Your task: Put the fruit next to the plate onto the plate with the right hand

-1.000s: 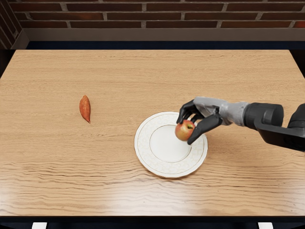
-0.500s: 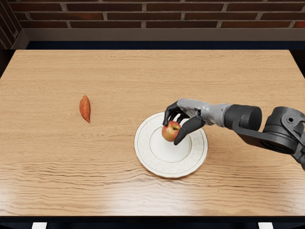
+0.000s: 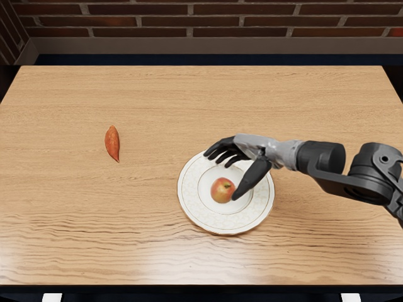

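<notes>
Round red-yellow apple (image 3: 222,189) sits centred on the white ceramic plate (image 3: 189,196); your open-fingered, empty right hand (image 3: 243,157) (thumb (image 3: 244,182) just beside the fruit) could knock it off.

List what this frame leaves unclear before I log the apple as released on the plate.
Head view, one angle only:
- Whether the thumb of the right robot hand touches the apple; they overlap from this slant.
- Far rim of the plate, partly covered by the fingers.
- The right arm, cut off by the right edge; the left arm is out of frame.
- The orange object on the left, too small to identify.
</notes>
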`<state>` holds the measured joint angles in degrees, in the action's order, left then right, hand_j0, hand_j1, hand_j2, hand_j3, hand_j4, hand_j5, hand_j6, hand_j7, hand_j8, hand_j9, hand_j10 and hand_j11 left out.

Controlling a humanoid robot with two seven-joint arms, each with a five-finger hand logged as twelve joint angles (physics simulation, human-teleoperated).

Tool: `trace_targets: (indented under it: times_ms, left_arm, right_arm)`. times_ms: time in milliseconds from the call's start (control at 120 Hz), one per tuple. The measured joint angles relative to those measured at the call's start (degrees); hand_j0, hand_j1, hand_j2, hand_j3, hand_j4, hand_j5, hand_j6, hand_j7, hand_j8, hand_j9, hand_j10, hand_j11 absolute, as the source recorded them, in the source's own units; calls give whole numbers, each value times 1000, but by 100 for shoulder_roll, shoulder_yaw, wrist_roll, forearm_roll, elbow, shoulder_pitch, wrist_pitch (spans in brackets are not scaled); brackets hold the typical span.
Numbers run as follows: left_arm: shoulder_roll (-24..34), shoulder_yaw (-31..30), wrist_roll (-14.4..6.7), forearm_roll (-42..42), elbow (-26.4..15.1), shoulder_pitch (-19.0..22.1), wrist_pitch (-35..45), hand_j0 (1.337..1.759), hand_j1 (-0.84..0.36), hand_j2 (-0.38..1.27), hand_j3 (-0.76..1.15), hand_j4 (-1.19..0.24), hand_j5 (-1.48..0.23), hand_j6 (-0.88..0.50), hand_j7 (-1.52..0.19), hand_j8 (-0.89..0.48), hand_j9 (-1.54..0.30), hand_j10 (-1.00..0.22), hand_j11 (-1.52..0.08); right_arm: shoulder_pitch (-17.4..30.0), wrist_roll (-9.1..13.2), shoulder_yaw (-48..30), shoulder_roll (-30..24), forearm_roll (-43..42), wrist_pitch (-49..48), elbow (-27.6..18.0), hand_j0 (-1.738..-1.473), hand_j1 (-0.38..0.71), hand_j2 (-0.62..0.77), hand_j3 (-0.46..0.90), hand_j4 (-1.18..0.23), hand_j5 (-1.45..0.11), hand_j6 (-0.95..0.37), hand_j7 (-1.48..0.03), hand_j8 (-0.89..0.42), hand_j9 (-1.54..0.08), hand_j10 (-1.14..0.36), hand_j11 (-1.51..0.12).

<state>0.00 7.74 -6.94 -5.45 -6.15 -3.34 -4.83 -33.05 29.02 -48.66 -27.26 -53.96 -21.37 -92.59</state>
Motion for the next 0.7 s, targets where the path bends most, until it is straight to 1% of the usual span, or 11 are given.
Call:
trace_targets:
  times_ms: [125,267,400,558,700]
  left_arm:
    - [0,0,0,0,0,0,0,1658,349,0,0,0,0,-1,0,-1,0,0,0]
    - [0,0,0,0,0,0,0,1658,349,0,0,0,0,-1,0,-1,0,0,0]
    - [0,0,0,0,0,0,0,1658,349,0,0,0,0,-1,0,-1,0,0,0]
    - [0,0,0,0,0,0,0,1658,349,0,0,0,0,-1,0,-1,0,0,0]
    - [0,0,0,0,0,0,0,1658,349,0,0,0,0,-1,0,-1,0,0,0]
  right_arm:
    - [-1,-1,-34,-183,343,-57,8,-1658,-166,29,0,-167,-230,-139,-222,-126,-229,-148,-227]
    - [-24,-7,-194,-472,951,-524,113,-1658,-258,15,0,-84,-115,-70,-111,-63,-114,-74,-113]
    - [-26,-9,-424,-786,1715,-1085,265,-1658,-302,8,0,-44,-60,-37,-58,-33,-60,-39,-59]
    - [-5,-3,-627,-1093,2533,-1303,465,-1658,-328,4,0,-20,-28,-17,-27,-16,-27,-18,-27]
    - [22,-2,-671,-1443,3474,-1348,941,-1658,-339,2,0,-10,-14,-9,-13,-8,-14,-9,-14]
